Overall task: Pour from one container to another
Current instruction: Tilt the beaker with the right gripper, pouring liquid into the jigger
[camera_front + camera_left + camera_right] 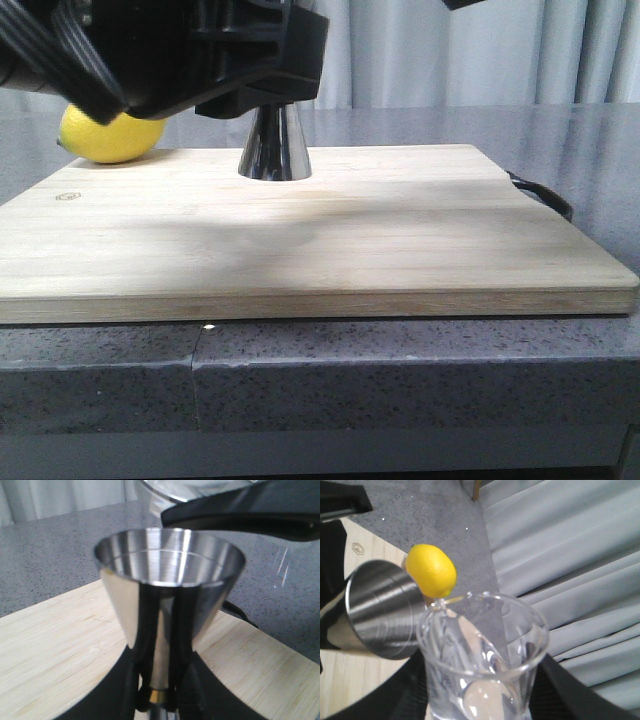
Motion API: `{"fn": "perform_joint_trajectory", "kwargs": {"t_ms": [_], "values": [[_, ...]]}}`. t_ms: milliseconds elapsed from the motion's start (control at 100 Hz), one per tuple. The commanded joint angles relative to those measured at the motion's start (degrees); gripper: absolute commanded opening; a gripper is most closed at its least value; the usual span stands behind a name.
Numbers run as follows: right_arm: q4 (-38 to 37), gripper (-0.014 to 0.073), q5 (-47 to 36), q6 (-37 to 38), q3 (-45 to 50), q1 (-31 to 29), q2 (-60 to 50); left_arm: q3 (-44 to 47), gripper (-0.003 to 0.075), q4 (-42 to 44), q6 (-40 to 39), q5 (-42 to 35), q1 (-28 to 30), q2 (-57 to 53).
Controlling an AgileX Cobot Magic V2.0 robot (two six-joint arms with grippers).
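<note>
The steel jigger (271,150) is held upright above the wooden board (320,240); my left arm (180,50) hides its upper half in the front view. My left gripper (159,690) is shut on the jigger's narrow waist at the gold band (159,696), and the open upper cup (170,555) faces the left wrist camera. My right gripper (482,695) is shut on the clear glass beaker (482,650), which is tipped with its lip just over the jigger (380,610). The beaker's rim (152,502) shows above the cup. Whether liquid is flowing cannot be told.
A yellow lemon (110,135) lies at the board's far left corner, to the left of the jigger. The board sits on a grey speckled counter (400,360), and a dark strap (545,195) hangs off its right side. Grey curtains (480,50) close the background.
</note>
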Motion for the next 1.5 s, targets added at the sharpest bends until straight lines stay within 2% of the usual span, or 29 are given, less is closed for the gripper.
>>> {"fn": "perform_joint_trajectory", "kwargs": {"t_ms": [0, 1490], "values": [[-0.1, 0.0183, -1.07, -0.5, -2.09, -0.02, -2.03, -1.56, -0.002, 0.48, 0.07, -5.3, -0.44, -1.75], [-3.85, 0.0183, -1.09, -7.39, -2.09, -0.02, -2.03, -1.56, -0.0019, 0.7, 0.07, -3.58, -0.44, -1.75]]}}
